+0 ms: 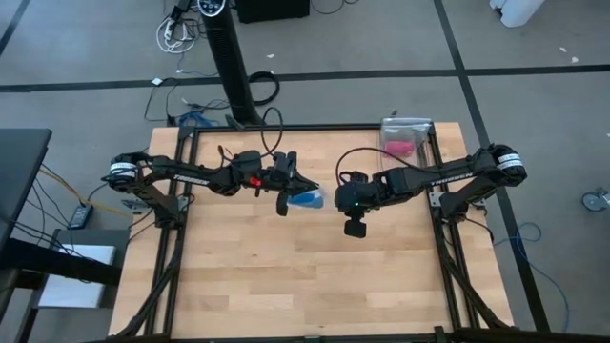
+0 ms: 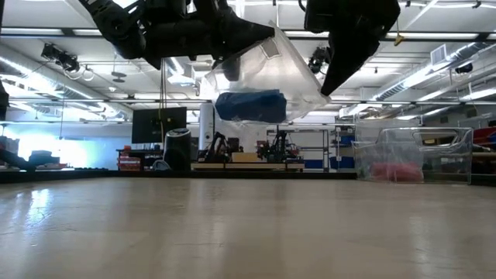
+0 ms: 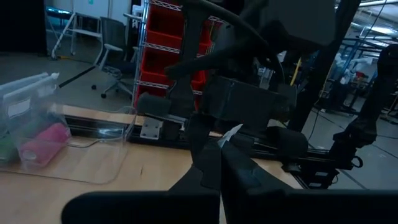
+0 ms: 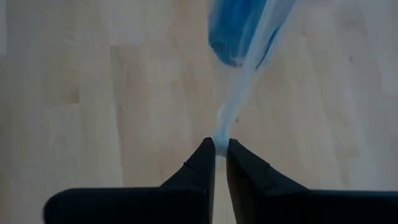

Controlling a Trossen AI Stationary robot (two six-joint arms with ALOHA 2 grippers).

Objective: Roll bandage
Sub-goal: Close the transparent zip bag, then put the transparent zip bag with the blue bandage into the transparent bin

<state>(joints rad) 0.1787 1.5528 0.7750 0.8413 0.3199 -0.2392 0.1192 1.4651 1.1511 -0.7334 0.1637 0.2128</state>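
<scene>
**Two pincers, one bag, one bandage aloft**

We count two pincers holding one clear bag point(image 2: 267, 74) above the bench point(image 1: 286, 276) middle. The left pincer point(image 1: 286, 187) pinches one bag edge; the right pincer point(image 4: 220, 148) is pressed together on the other. One blue bandage point(image 2: 250, 106) hangs inside. The low view shows the bag clear of the bench. One pink roll point(image 1: 399, 146) lies in a second bag at the far right corner.

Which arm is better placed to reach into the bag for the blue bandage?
Judging hedged: neither is free. Both tools pinch the clear bag, held above the table, bandage inside. Perhaps the left, sitting closer to the bandage.
</scene>
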